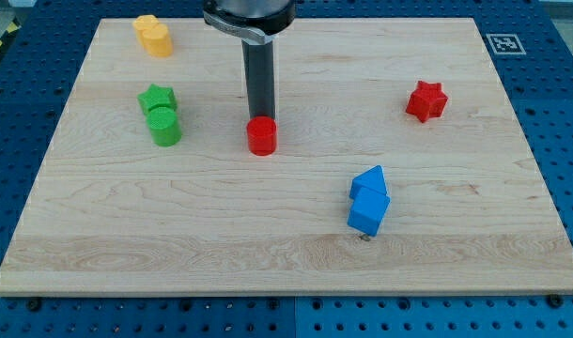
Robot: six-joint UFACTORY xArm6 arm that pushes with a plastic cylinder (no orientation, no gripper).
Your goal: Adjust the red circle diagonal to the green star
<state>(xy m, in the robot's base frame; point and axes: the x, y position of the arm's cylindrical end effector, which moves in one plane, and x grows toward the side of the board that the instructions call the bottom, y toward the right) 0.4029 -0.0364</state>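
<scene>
tip (261, 119) touching red circle (262, 136) top edge | green star (157, 97) well left

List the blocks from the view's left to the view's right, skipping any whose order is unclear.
Yellow block → red circle with my tip just behind it → red star. The green pair and the blue pair overlap, so both are omitted.

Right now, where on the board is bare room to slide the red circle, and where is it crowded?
Bare: between red circle and red star; also the bottom left, below the green cylinder. Crowded: green star touching that cylinder; blue blocks clustered. My tip sits just behind the circle.
</scene>
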